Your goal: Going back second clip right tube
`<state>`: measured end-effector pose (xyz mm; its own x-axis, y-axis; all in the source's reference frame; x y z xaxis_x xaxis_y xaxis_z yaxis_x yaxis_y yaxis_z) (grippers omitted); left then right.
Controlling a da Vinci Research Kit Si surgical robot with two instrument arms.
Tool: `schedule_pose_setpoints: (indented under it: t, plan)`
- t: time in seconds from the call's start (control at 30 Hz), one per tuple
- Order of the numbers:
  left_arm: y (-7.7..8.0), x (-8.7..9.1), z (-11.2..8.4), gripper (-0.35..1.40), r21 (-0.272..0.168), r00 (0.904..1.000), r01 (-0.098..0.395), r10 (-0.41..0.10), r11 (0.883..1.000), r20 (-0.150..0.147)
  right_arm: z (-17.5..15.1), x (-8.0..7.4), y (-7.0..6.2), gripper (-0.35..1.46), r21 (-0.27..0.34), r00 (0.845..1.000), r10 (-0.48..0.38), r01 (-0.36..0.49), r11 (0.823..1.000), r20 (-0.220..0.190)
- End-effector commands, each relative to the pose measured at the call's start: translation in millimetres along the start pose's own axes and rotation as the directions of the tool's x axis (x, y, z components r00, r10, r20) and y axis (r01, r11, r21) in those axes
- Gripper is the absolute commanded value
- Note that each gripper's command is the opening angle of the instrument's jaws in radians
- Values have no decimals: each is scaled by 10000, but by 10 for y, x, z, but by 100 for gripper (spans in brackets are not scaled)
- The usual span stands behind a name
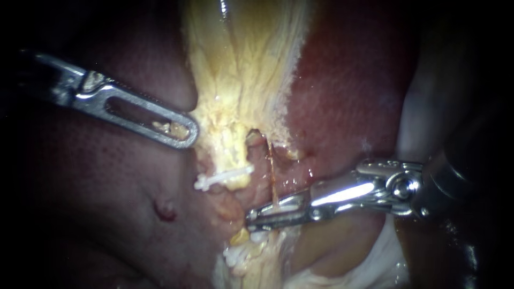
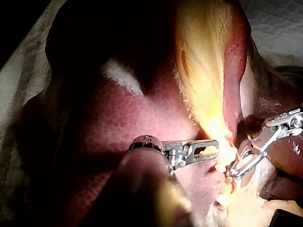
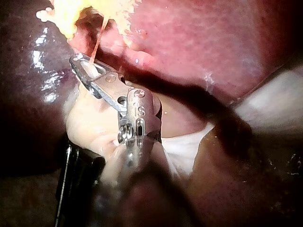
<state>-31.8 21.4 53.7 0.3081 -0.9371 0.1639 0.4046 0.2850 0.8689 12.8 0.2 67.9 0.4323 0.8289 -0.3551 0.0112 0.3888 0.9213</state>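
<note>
One white plastic clip [image 1: 222, 176] lies at the yellow fibrous tissue's [image 1: 241, 80] lower end, its long axis crosswise to one thin reddish tube [image 1: 272, 171] beside it. The left instrument [image 1: 184, 134] has its jaws clamped on that tissue. The right instrument [image 1: 252, 217] has its jaws slightly parted, straddling the tube.

Tip of left instrument [image 1: 184, 134] sits at the left edge of gallbladder [image 1: 246, 64], over liver [image 1: 96, 187]. A clip [image 1: 222, 177] lies just below it, crosswise. Right of clip, a thin tube [image 1: 272, 166] runs down to right instrument [image 1: 256, 217], which lies across it.
</note>
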Motion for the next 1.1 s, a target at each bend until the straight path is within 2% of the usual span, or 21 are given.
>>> schedule_pose_setpoints:
  t: [0.03, 0.23, 0.27, 0.3, 0.4, 0.47, 0.57, 0.63, 0.7, 0.73, 0.8, 0.93, 1.1]
  plan:
    - [0, 0, 0, -35, 8, 10000, 8, -8, 10000, 2, 0, -1, 0, -35, 108, 10000, 0, 0, 9999, 79]
    - [0, 0, 0, -35, 7, 10000, 7, -7, 10000, 2, 1, 0, 0, -35, 261, 9998, -64, 59, 9996, 195]
    - [0, 0, 0, -35, 6, 10000, 6, -6, 10000, 3, 1, 0, 0, -20, 297, 9998, -123, 118, 9995, 146]
    - [1, 0, 1, -35, 5, 10000, 5, -5, 10000, 4, 3, 0, 0, 3, 367, 9997, -244, 242, 9990, 48]
    - [1, 1, 1, -35, -1, 10000, 4, -4, 10000, 8, 9, 3, 1, 35, 457, 9985, -472, 485, 9978, -291]
    - [1, 1, 1, -35, -24, 10000, 3, -3, 10000, 29, 13, 6, 2, 44, 430, 9975, -642, 655, 9969, -312]
    - [1, 1, 1, -35, -24, 10000, 2, -2, 10000, 29, 15, 5, 4, 45, 402, 9918, -1238, 1251, 9913, -331]
    - [1, 1, 1, -35, -26, 10000, 1, -1, 10000, 30, 15, 3, 7, 45, 297, 9823, -1831, 1843, 9824, -384]
    - [1, 2, 2, -35, -7, 10000, -2, 2, 10000, 11, 14, 2, 11, 48, -88, 9740, -2243, 2241, 9745, -330]
    - [2, 2, 2, -35, -8, 10000, -3, 3, 10000, 12, 14, 2, 14, 49, -486, 9655, -2589, 2574, 9651, -291]
    - [2, 2, 2, -35, -9, 10000, -5, 5, 10000, 12, 10, 3, 18, 50, -813, 9512, -3085, 3065, 9484, -121]
    - [2, 2, 2, -35, -7, 10000, -6, 6, 10000, 11, -4, 0, 23, 50, -1005, 9305, -3662, 3636, 9261, -84]
    - [2, 3, 0, -35, -1, 10000, -12, 12, 10000, 4, -32, -5, 17, 50, -1079, 8981, -4397, 4369, 8930, -23]
